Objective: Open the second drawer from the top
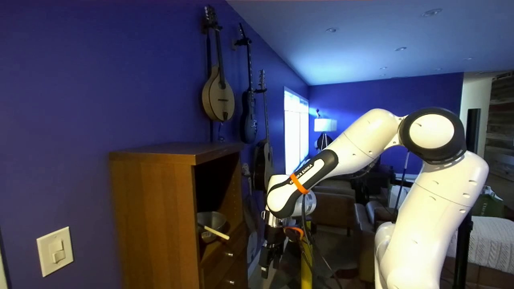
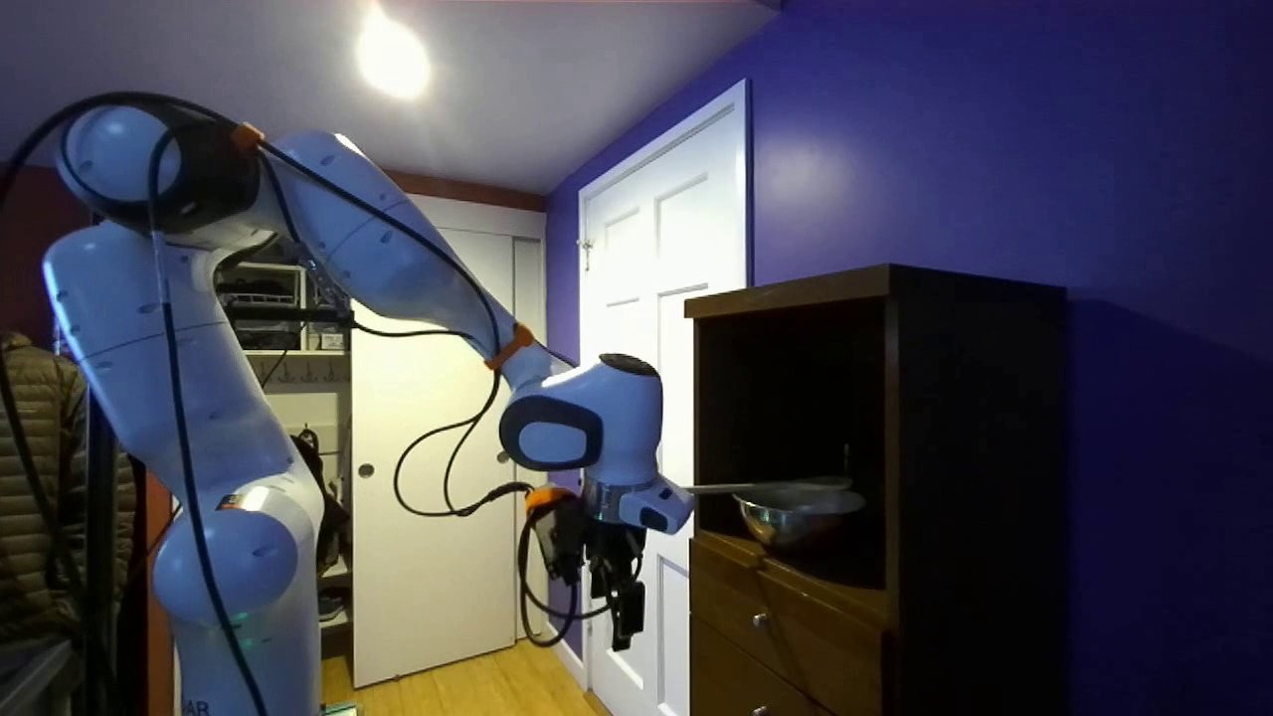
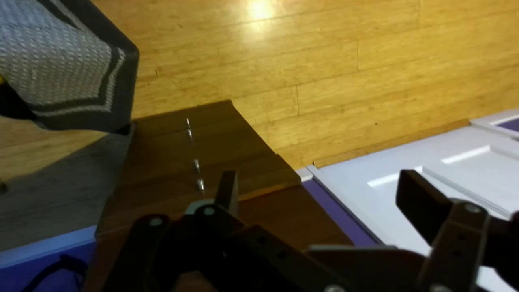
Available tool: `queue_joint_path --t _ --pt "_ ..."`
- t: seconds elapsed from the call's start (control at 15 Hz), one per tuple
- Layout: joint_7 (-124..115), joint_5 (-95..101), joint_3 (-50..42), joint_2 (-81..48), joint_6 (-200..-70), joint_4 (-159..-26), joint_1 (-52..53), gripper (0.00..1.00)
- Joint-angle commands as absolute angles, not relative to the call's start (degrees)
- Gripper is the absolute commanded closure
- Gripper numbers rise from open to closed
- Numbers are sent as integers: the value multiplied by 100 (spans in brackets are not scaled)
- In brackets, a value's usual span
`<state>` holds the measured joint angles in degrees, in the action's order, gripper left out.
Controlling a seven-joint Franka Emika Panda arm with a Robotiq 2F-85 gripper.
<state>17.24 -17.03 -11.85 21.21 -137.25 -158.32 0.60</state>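
Observation:
The tall brown wooden chest (image 1: 156, 220) has an open compartment above a column of drawers with small metal knobs. The second drawer from the top (image 2: 721, 671) is partly cut off by the lower edge in both exterior views. Its knob (image 2: 760, 710) shows there. In the wrist view the second drawer's knob (image 3: 196, 165) is left of the jaws. The drawer appears shut. The uppermost drawer (image 2: 796, 626) is just above it. My gripper (image 2: 625, 622) points down in front of the chest, apart from it. It (image 3: 324, 194) is open with nothing between the fingers.
A metal bowl (image 2: 791, 517) with a long-handled utensil sits in the chest's open compartment, its handle sticking out of the front. A white door (image 2: 666, 219) is beside the chest. Guitars (image 1: 263, 160) hang on the wall. A grey patterned rug (image 3: 61, 65) lies on the wood floor.

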Motion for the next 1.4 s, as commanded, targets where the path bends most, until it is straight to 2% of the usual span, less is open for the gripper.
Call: queue_joint_path --t 0.0,0.27,0.53,0.6,0.87,1.33 --pt "3111 -2863 -1803 1419 -14776 -15842 394 0" --pt "4887 -4365 -2034 593 -15727 -15876 725 0" --pt "6536 -6194 -1925 -6 -15804 -15876 920 0" --pt "6398 -6065 -1936 -128 -15523 -15876 859 0" --pt "6226 -5850 -1941 -156 -15583 -15869 844 0" --pt "9422 -8916 -1491 223 -16476 -15605 1106 0"
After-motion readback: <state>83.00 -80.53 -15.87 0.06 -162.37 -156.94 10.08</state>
